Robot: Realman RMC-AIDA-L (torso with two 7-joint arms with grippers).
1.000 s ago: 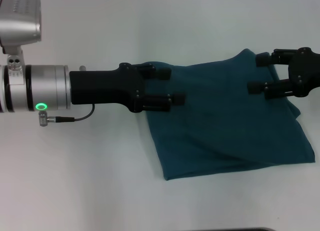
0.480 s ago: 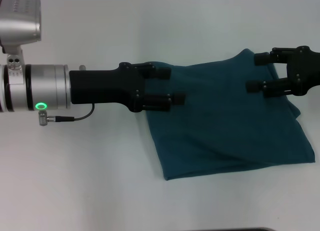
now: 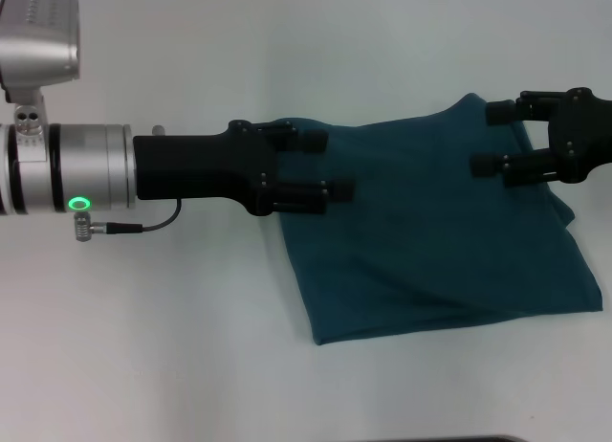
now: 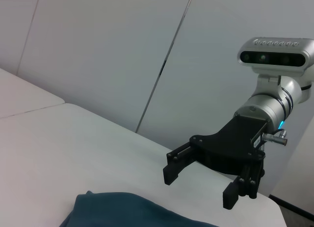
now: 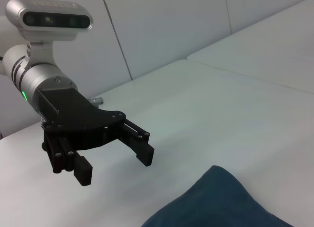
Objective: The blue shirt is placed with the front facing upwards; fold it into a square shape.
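Left claw (image 3: 330, 163) spread wide, hovering over the left edge of the blue shirt (image 3: 440, 236); shirt lies folded on the white bench (image 3: 191, 327), right of centre; right claw (image 3: 490, 136) also spread wide, above the shirt's far right corner

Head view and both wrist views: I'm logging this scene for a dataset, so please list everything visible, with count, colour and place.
blue shirt: one, dark teal-blue, folded into a rough square, lying on the table right of centre; no lettering showing.
table: one, white, under everything.
wall panels: pale grey, behind the table in the wrist views.
left end effector: one, black on a silver arm with a green light, open, above the shirt's left far corner.
right end effector: one, black, open, above the shirt's right far corner.
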